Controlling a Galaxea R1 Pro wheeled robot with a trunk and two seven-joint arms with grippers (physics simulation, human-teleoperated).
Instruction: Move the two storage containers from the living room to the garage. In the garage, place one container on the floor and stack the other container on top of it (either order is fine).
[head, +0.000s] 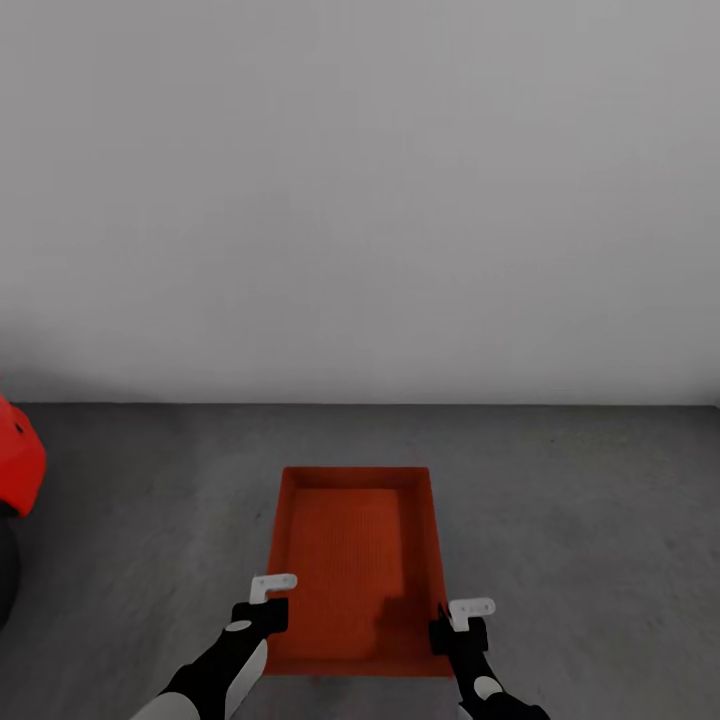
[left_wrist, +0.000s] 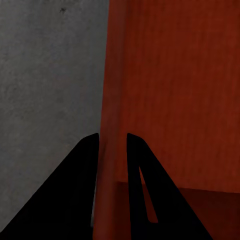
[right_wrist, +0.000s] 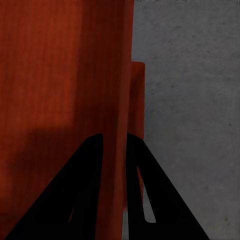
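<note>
So both grippers, left and right, pinch the box walls over the garage floor; lowering's probably next.

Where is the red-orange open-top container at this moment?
In the head view, the red-orange open-top container is low at centre, over the dark grey floor, between the left gripper and right gripper.

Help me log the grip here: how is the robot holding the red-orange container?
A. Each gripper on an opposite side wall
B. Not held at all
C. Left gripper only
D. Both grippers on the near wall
A: the left gripper straddles one side wall of the container and the right gripper the opposite wall, a finger on each face.
</note>
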